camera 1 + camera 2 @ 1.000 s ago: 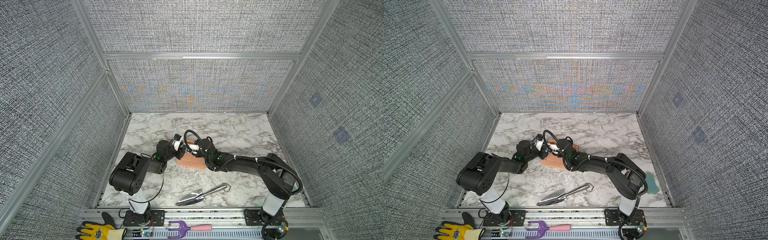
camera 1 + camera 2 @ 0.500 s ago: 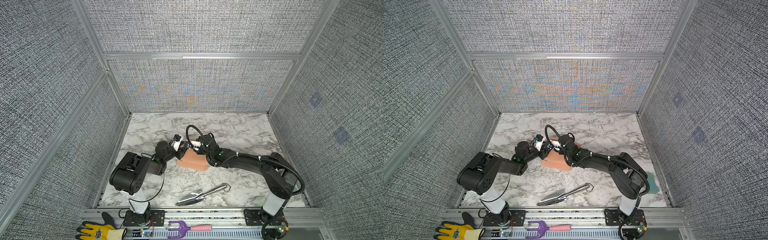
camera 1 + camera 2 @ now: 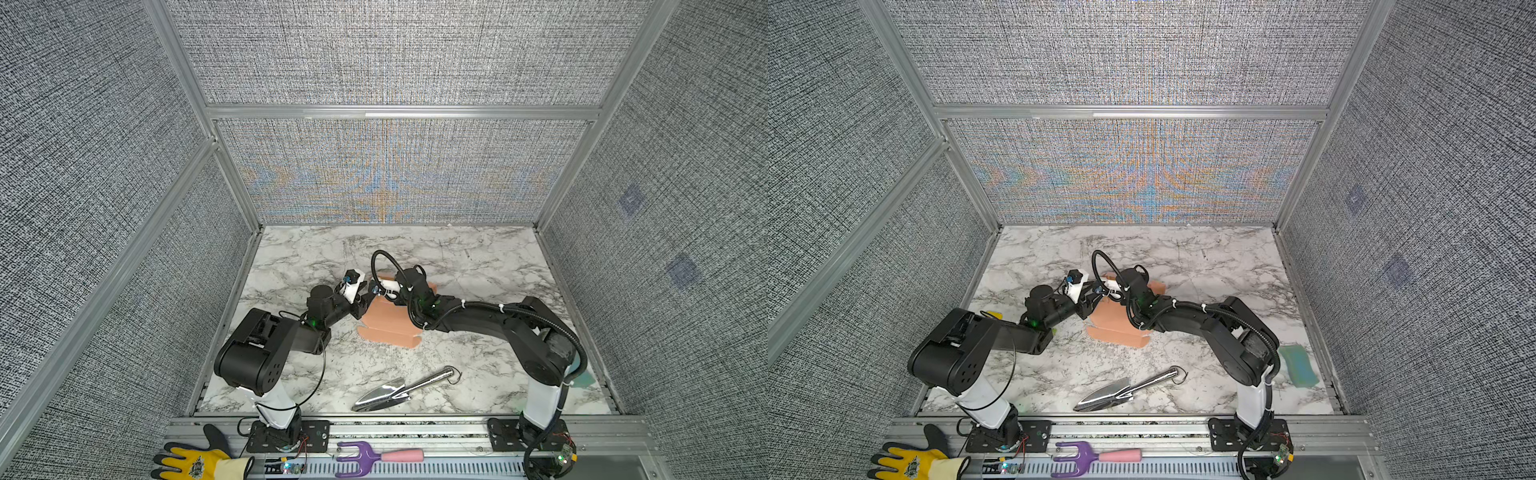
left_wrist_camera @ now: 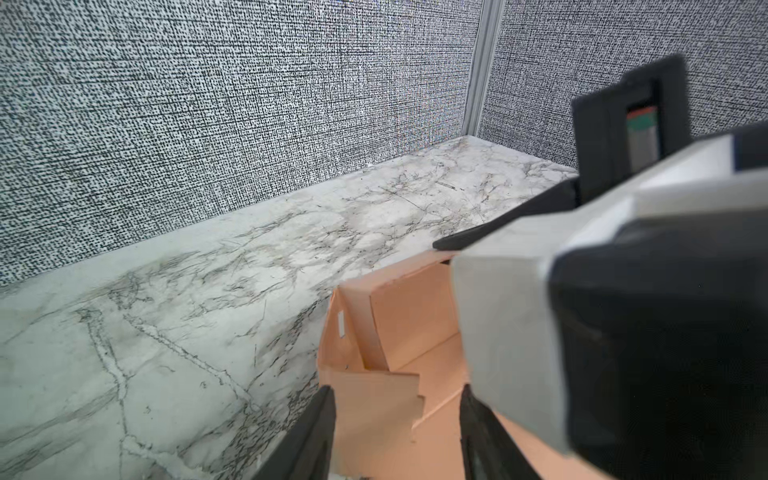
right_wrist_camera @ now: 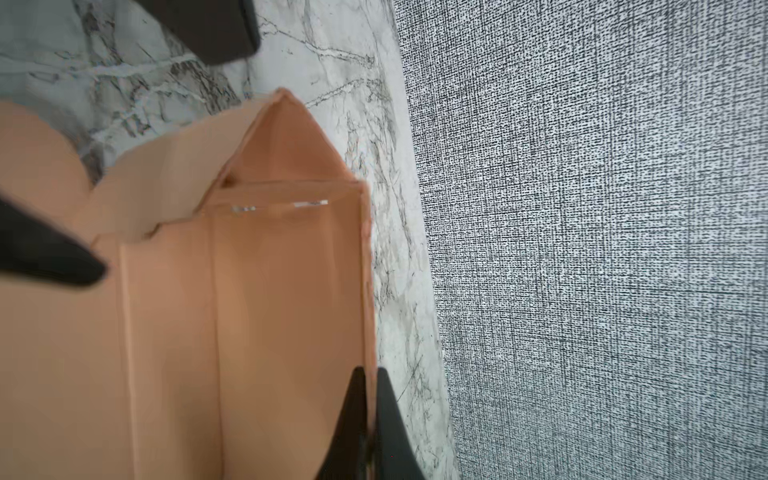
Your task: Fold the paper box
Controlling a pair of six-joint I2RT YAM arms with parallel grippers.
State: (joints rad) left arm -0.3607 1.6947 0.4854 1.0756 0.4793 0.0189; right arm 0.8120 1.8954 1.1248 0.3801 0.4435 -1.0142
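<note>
The salmon-pink paper box point(image 3: 388, 322) point(image 3: 1113, 322) lies partly folded mid-table, both arms meeting over its far left end. In the right wrist view a box wall point(image 5: 291, 291) stands up, and my right gripper point(image 5: 370, 384) is shut on that wall's edge. In both top views the right gripper point(image 3: 376, 289) point(image 3: 1098, 289) is at the box's back edge. My left gripper point(image 4: 397, 411) point(image 3: 363, 305) is open, its fingers point(image 4: 316, 428) straddling a stepped flap point(image 4: 374, 399) at the box corner. The right gripper's grey body point(image 4: 519, 311) is close beside it.
A metal trowel point(image 3: 399, 388) lies on the marble near the front. A green sponge point(image 3: 1298, 365) sits by the right wall behind the right arm's base. A purple hand fork point(image 3: 374, 457) and a yellow glove point(image 3: 195, 465) lie on the front rail. Fabric walls enclose the table.
My right gripper has moved slightly farther back, staying shut. The left arm has barely moved.
</note>
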